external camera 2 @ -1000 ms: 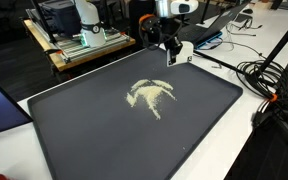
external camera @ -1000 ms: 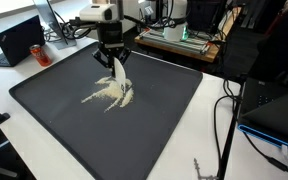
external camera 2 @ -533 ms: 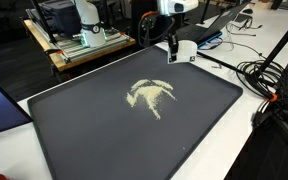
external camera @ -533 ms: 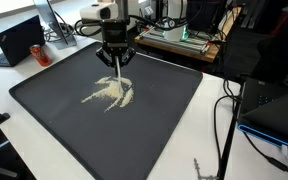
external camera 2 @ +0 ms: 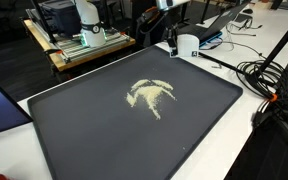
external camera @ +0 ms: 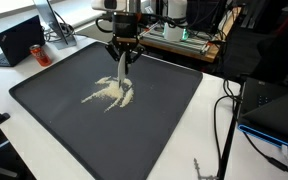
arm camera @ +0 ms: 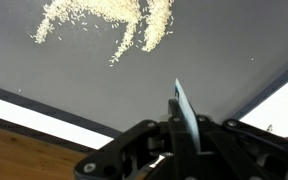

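The gripper (external camera: 125, 52) hangs over the far part of the mat (external camera: 144, 140), its jaws clamped on a thin pale card (external camera: 122, 72). The card stands upright, long axis vertical, with its free end pointing down at the mat. In the wrist view the card (arm camera: 182, 108) sticks out edge-on from between the closed fingers of the gripper (arm camera: 184, 140), so it reads as a narrow sliver.

The grains (external camera: 111, 93) lie in a loose, streaky heap near the middle of the mat. The streaks trail off toward the near left, and a few run toward the card. From the gripper the heap lies toward the near side and a little left. In an exterior view the card's lower end looks just beside the heap's far right fringe. The wrist view, though, shows bare mat (arm camera: 104, 85) between the card and the grains (arm camera: 104, 18), so they are apart. The card's edge doesn't touch the mat; it is well above it.

In an exterior view the grains (external camera 2: 150, 95) sit mid-mat and the gripper (external camera 2: 170, 38) is near the mat's far edge. A laptop (external camera: 19, 40) stands far left on the table (external camera: 209, 140).
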Robot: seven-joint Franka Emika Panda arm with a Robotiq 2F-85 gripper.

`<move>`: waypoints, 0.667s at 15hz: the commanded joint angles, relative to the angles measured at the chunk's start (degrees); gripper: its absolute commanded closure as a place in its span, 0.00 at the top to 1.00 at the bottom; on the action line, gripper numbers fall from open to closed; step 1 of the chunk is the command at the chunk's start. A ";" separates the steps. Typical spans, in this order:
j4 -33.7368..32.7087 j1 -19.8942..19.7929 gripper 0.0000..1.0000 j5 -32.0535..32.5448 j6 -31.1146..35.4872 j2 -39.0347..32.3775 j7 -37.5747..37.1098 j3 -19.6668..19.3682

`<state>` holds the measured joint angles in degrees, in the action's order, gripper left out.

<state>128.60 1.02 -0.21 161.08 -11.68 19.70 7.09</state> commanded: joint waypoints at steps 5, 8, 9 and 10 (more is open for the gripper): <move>13.86 -3.85 0.01 -16.12 16.13 5.57 -3.17 3.27; 12.58 -2.89 0.04 -13.97 16.09 3.34 -4.01 1.39; 13.63 -2.91 0.04 -13.91 16.71 3.60 -4.31 0.60; 14.28 -2.92 0.04 -13.91 16.93 3.79 -4.31 0.00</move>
<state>142.89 -1.89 -14.13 178.01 -7.89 15.39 7.07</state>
